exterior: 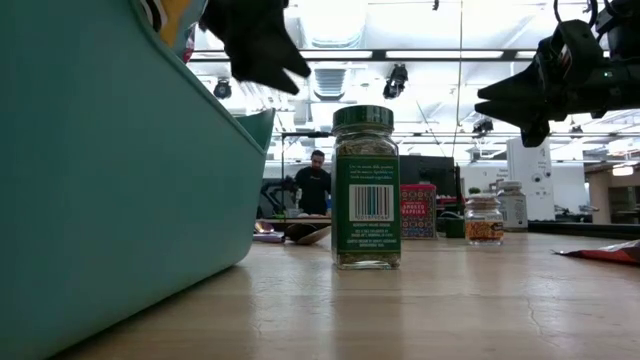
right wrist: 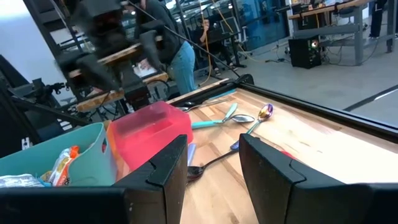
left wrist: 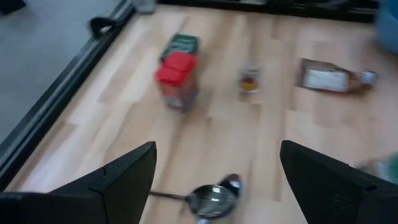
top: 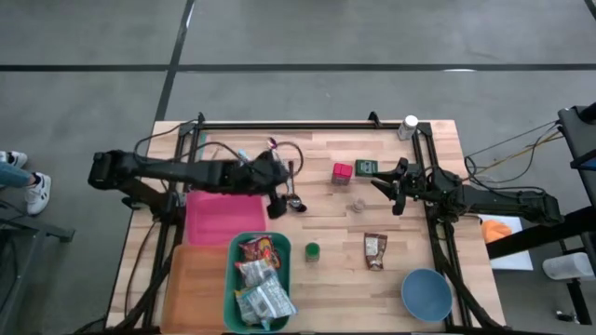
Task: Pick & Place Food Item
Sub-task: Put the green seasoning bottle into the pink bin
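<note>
Both grippers hover empty above the wooden table (top: 326, 270): the left gripper (top: 282, 197), jaws spread wide, hangs over a spoon (left wrist: 208, 200) just right of the pink tray (top: 216, 219), while the right gripper (top: 395, 184), jaws partly parted, hangs near the red-lidded spice tin (top: 343, 172), with the food packet (top: 375, 250) lying nearer, left of the blue bowl (top: 426, 294).

Wooden table (top: 326, 279), teal bin (top: 279, 270), pink tray (top: 212, 216), blue bowl (top: 426, 294), green-capped spice jar (top: 312, 251), spoons (top: 296, 197)
</note>
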`<action>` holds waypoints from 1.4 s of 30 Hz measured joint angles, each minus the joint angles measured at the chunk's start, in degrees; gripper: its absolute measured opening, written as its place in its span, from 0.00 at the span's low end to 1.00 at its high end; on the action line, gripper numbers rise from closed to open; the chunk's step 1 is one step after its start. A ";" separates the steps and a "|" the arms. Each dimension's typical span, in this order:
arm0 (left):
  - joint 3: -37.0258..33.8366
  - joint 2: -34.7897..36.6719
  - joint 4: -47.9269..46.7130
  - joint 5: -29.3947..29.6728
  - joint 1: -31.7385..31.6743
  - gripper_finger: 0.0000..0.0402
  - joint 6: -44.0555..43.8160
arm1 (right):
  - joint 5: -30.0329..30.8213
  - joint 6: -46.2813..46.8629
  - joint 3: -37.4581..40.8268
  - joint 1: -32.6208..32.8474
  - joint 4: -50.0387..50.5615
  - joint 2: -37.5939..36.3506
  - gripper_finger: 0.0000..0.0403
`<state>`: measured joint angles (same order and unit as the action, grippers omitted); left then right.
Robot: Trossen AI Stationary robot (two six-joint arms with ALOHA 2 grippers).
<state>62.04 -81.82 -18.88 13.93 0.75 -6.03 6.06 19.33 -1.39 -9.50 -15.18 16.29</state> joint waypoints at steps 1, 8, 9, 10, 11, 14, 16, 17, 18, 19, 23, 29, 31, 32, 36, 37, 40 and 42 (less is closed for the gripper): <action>0.10 0.00 -0.03 0.51 1.26 0.86 0.11 | 0.00 0.00 0.00 0.00 0.00 0.02 0.35; 0.16 0.00 0.54 7.02 11.44 0.86 -2.41 | -0.02 0.00 0.00 0.00 0.02 0.00 0.35; 0.18 -0.26 1.26 8.61 13.07 0.86 -2.95 | -0.02 0.02 0.00 0.00 0.02 0.00 0.35; 0.33 -0.50 1.75 10.20 14.62 0.86 -3.61 | -0.01 0.02 0.00 0.00 0.02 0.00 0.35; 0.53 -0.93 1.71 11.53 16.11 0.86 -4.21 | -0.01 0.00 0.00 0.00 0.02 0.00 0.35; 2.30 -3.14 1.33 14.07 19.62 0.86 -5.49 | -0.01 0.00 0.00 -0.01 0.02 0.00 0.35; 4.04 -4.94 0.60 14.84 21.33 0.86 -6.41 | 0.00 0.00 0.00 -0.02 0.01 0.00 0.35; 5.05 -5.92 0.45 14.86 21.85 0.86 -6.65 | 0.00 0.02 0.00 0.00 0.02 -0.01 0.35; 6.02 -7.08 -0.04 14.83 22.35 0.86 -7.07 | 0.00 0.01 0.00 0.00 0.02 -0.02 0.35; 6.99 -8.16 -0.93 14.71 22.68 0.86 -7.63 | 0.00 0.00 0.00 0.00 0.00 0.00 0.35; 12.10 -13.61 -4.31 12.05 23.40 0.86 -9.84 | 0.00 0.02 0.00 0.00 0.00 0.00 0.35; 20.58 -21.13 -8.89 4.37 23.44 0.86 -10.62 | -0.01 0.00 0.00 0.00 0.00 -0.01 0.35; 22.58 -22.50 -9.92 3.96 23.27 0.86 -10.13 | 0.00 0.02 0.00 -0.01 -0.02 -0.01 0.35; 23.24 -22.83 -10.00 3.82 23.11 0.86 -9.64 | 0.00 0.02 0.00 -0.02 -0.02 -0.02 0.35; 23.98 -23.04 -10.30 -0.29 21.52 0.86 -9.20 | 0.00 0.00 0.00 0.00 -0.02 0.00 0.35; 23.96 -23.04 -10.33 -2.42 21.08 0.86 -9.19 | 0.00 0.00 0.00 -0.02 -0.02 0.00 0.35; 23.59 -23.04 -11.04 -4.98 20.06 0.86 -9.45 | 0.00 0.01 0.00 -0.01 -0.02 -0.01 0.35; 22.18 -23.02 -9.87 -5.03 19.51 0.86 -10.21 | 0.00 0.02 0.00 -0.02 -0.02 -0.02 0.35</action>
<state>84.22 -104.84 -28.75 8.91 20.26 -16.24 6.07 19.35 -1.39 -9.52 -15.20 16.27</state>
